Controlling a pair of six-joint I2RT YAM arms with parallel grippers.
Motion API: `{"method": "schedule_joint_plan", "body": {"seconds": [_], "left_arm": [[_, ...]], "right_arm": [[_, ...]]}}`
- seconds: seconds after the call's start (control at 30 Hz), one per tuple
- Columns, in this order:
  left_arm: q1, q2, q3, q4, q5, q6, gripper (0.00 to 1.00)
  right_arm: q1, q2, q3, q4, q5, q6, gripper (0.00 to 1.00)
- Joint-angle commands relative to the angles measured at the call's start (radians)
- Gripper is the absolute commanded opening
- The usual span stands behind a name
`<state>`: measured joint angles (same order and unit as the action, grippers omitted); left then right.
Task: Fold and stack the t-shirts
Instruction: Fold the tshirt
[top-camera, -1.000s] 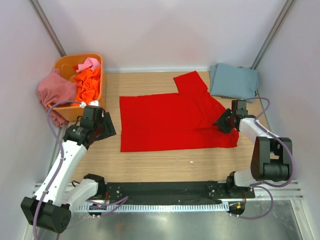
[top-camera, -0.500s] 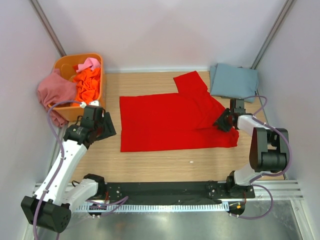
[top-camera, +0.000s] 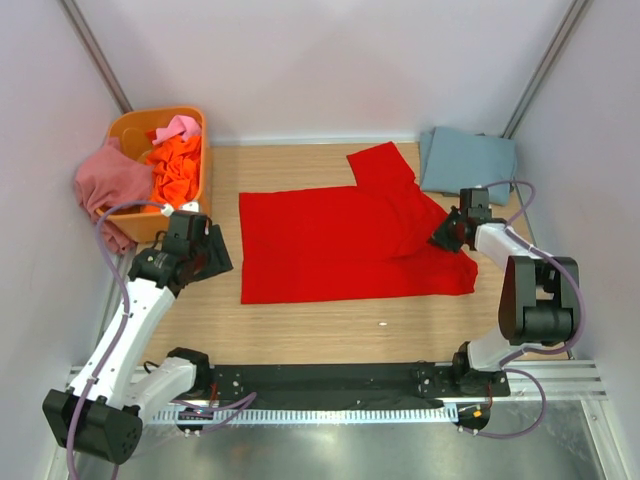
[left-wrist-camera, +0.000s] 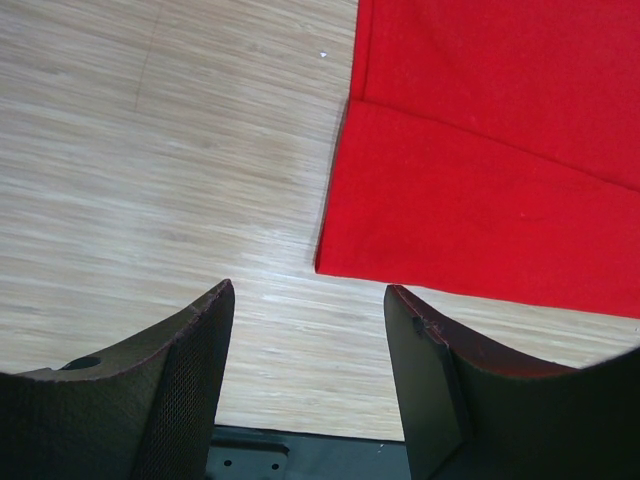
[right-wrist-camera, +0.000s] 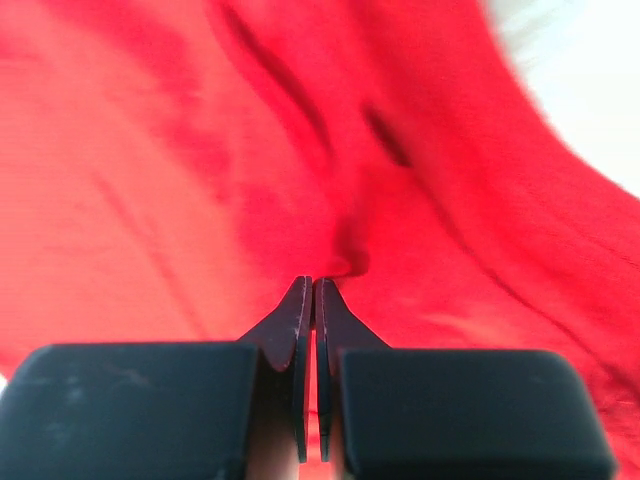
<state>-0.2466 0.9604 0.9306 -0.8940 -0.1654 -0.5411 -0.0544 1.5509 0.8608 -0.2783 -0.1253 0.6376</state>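
A bright red t-shirt (top-camera: 340, 240) lies spread across the middle of the table, one sleeve pointing to the back. My right gripper (top-camera: 447, 235) is shut on the red t-shirt's right edge; in the right wrist view (right-wrist-camera: 314, 282) its fingers pinch a pucker of red cloth (right-wrist-camera: 350, 250). My left gripper (top-camera: 212, 256) is open and empty just left of the shirt; in the left wrist view (left-wrist-camera: 308, 300) the shirt's near left corner (left-wrist-camera: 330, 262) lies just beyond the fingertips. A folded grey-blue t-shirt (top-camera: 466, 162) lies at the back right.
A rigid orange tub (top-camera: 198, 178) stands at the back left with orange cloth (top-camera: 176, 166) and pink cloth (top-camera: 178, 127) in it, and a dusty rose shirt (top-camera: 105, 180) hangs over its left side. Walls close in on left and right.
My right gripper has moved a little toward the back along the red shirt's right edge, drawing the cloth with it. The left arm has not moved.
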Motion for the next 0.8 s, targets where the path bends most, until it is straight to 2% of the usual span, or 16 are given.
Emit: {"method": "schedule_joint_plan", "body": {"seconds": [0.0,0.17,0.27,0.3,0.37,0.43,0.6,0.77], "left_arm": [[-0.002,0.001,-0.003,0.026,-0.016,0.003,0.63],[-0.002,0.0,-0.001,0.023,-0.019,0.003,0.63],[-0.002,-0.008,-0.001,0.024,-0.023,0.001,0.63],[-0.002,-0.012,-0.003,0.023,-0.026,0.0,0.63],[-0.002,-0.012,-0.003,0.024,-0.025,0.0,0.63],[-0.002,-0.009,-0.003,0.023,-0.023,0.0,0.63],[-0.003,0.015,-0.004,0.03,0.0,0.0,0.63],[-0.002,0.093,0.008,0.036,0.041,0.0,0.63]], "right_arm": [[0.048,-0.023,0.084,-0.002,-0.008,0.004,0.04],[0.175,0.078,0.222,-0.005,0.006,0.01,0.04],[0.203,0.168,0.311,-0.007,0.006,-0.004,0.1],[0.211,0.187,0.335,-0.012,0.01,-0.01,0.26],[0.212,0.239,0.414,-0.038,0.016,-0.033,0.51],[0.212,0.267,0.499,-0.073,0.033,-0.052,0.71],[0.212,0.389,0.73,-0.142,0.061,-0.108,0.74],[0.208,0.59,1.076,-0.237,0.078,-0.165,0.74]]}}
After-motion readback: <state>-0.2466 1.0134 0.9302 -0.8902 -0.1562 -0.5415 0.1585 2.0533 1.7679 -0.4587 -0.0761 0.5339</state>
